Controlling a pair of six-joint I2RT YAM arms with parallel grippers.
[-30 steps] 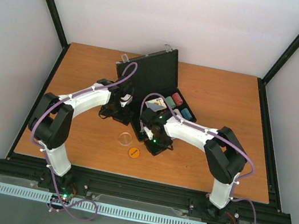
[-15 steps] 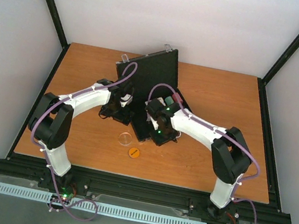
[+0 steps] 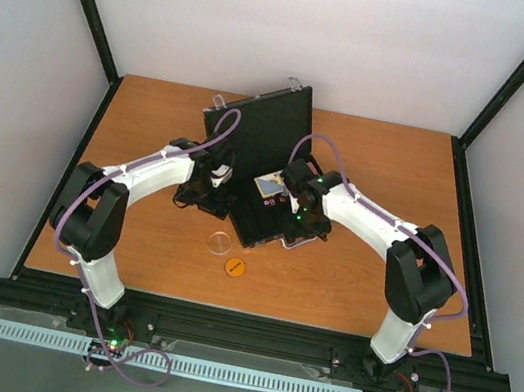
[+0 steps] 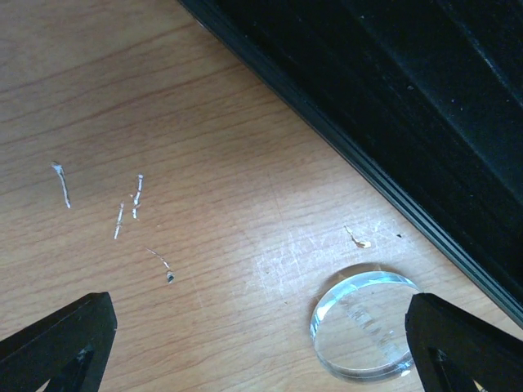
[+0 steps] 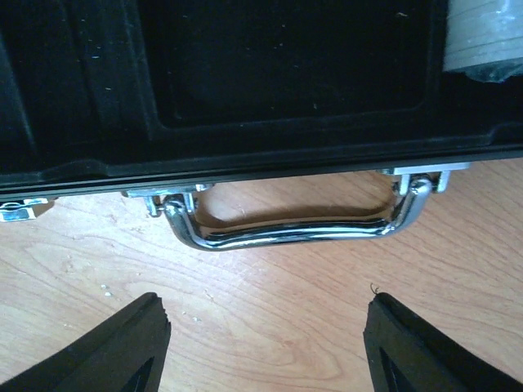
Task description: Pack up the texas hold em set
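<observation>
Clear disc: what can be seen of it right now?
The clear disc is round, thick and transparent, glass or plastic by its look, with faint markings too blurred to read. It lies flat on the wooden table, beside the black briefcase without touching it, in front of the open left gripper, which does not grip it.

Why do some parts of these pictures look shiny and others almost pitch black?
Left wrist view: the clear disc catches bright glints, while the black briefcase beside it shows almost no detail. Right wrist view: the chrome handle carries sharp white highlights and shadows the wooden table beneath; the briefcase interior is very dark. Top external view: light is even, without glare.
</observation>
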